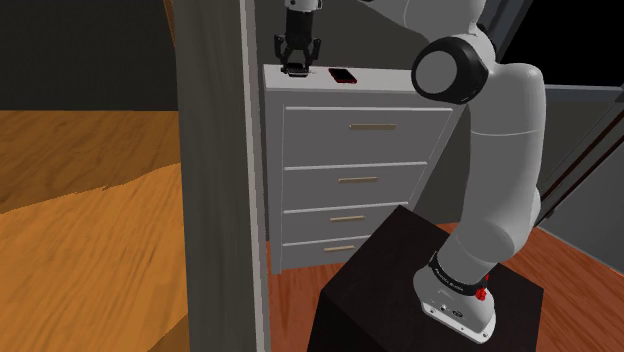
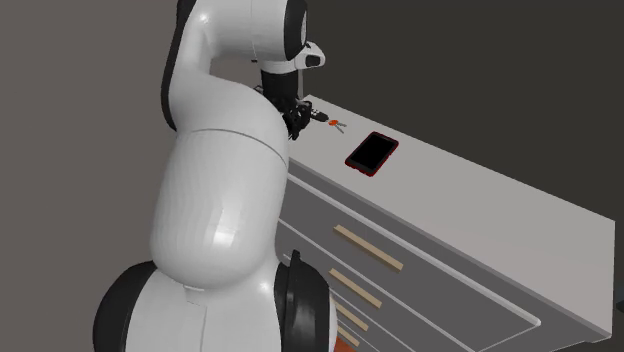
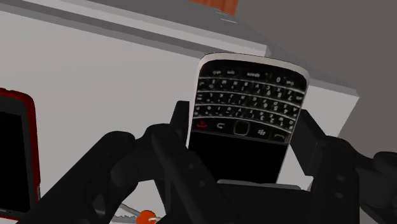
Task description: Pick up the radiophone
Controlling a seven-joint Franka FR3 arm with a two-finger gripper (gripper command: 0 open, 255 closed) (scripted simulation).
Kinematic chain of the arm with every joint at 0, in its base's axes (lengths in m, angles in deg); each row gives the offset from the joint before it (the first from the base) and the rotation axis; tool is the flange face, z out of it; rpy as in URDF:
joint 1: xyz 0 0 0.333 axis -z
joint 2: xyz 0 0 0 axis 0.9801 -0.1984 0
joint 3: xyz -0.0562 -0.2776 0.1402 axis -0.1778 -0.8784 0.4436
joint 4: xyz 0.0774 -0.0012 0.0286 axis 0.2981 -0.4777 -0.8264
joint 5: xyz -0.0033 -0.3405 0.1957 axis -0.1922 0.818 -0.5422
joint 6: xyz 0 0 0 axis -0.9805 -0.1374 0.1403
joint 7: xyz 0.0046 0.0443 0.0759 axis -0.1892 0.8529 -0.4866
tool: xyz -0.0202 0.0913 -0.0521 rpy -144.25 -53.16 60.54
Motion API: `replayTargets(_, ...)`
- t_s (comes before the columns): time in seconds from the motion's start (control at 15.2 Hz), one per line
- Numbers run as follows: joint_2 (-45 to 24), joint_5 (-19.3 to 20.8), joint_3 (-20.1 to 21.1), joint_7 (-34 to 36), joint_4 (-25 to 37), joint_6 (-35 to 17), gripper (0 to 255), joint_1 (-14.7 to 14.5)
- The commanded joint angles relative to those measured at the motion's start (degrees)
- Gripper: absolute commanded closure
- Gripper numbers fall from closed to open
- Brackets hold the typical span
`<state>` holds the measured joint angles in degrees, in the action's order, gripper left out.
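End effector (image 3: 245,137) pinches the flat black phone with tiny keys and silver rim (image 3: 251,95) by its sides, so I think it should squeeze tight and lift straight up slowly.

A pale grey dresser top (image 2: 480,210) carries a red-edged black phone (image 2: 372,152); near that phone's long side lies a small orange-and-grey object (image 2: 337,124).

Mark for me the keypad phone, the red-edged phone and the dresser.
keypad phone (image 3: 248,102), wrist view, on its keyboard.
red-edged phone (image 2: 372,152), second exterior view, on its black screen.
dresser (image 1: 330,145), shoulder view, on the top drawer's front.
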<state>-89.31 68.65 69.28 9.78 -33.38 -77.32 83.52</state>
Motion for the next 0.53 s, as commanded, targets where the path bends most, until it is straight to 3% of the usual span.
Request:
replayTargets(0.0, -1.49, 0.04, 0.01, 0.09, 4.02, 2.56, 255, -0.06)
replayTargets(0.2, -4.85, 0.13, 0.02, 0.25, 12.07, 7.25, 255, -0.19)
replayTargets(0.33, -9.30, 0.25, 0.03, 0.41, 21.47, 12.20, 255, -0.37)
replayTargets(0.46, -9.96, 0.26, 0.03, 0.43, 22.77, 12.84, 255, -0.39)
